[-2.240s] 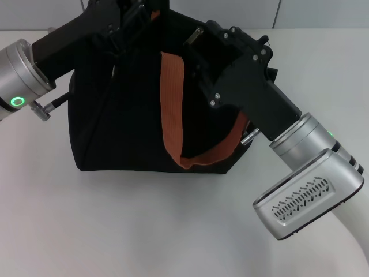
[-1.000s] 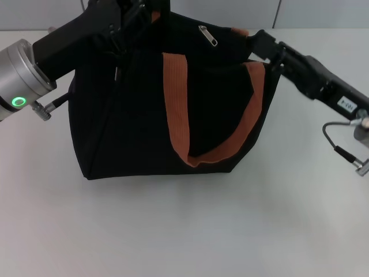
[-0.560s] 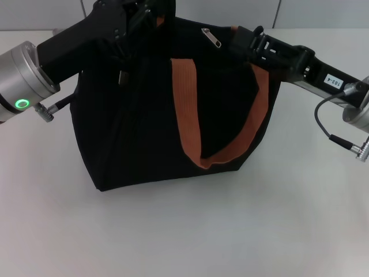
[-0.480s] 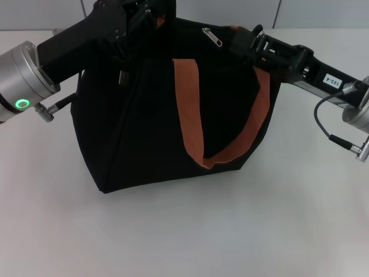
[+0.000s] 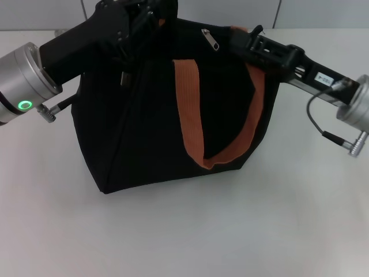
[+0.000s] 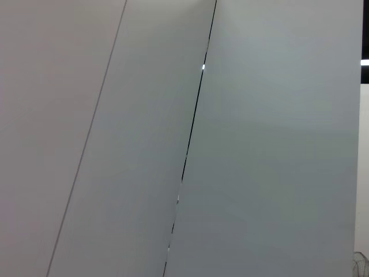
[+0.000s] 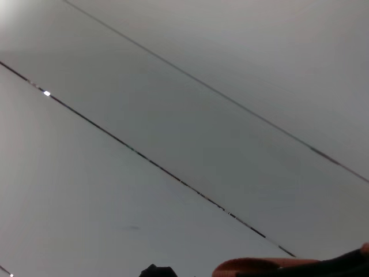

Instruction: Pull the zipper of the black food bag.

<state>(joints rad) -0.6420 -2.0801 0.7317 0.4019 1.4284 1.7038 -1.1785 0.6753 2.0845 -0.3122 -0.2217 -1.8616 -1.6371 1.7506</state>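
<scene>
The black food bag [image 5: 167,109] stood on the white table [image 5: 190,231], its near orange strap handle [image 5: 199,109] hanging down the front face. The left gripper [image 5: 144,14] was at the bag's upper corner on its own side, pressed into the fabric; whether it was clamped on cloth or merely resting could not be told. The right gripper [image 5: 245,37] was at the opposite upper corner, by the strap's root; its finger state could not be told either. The zipper [image 5: 210,39] lay on the top edge just beside the right gripper, on the side toward the left gripper — apparently not yet grasped.

Both wrist views showed mostly wall panels; neither showed the tab.

Risk, as judged: the tab was small and lay flat, so the right gripper could pinch fabric or strap instead. If the left gripper's hold was loose, the soft bag could slide or fold with the pull — the slider would then not travel.
</scene>
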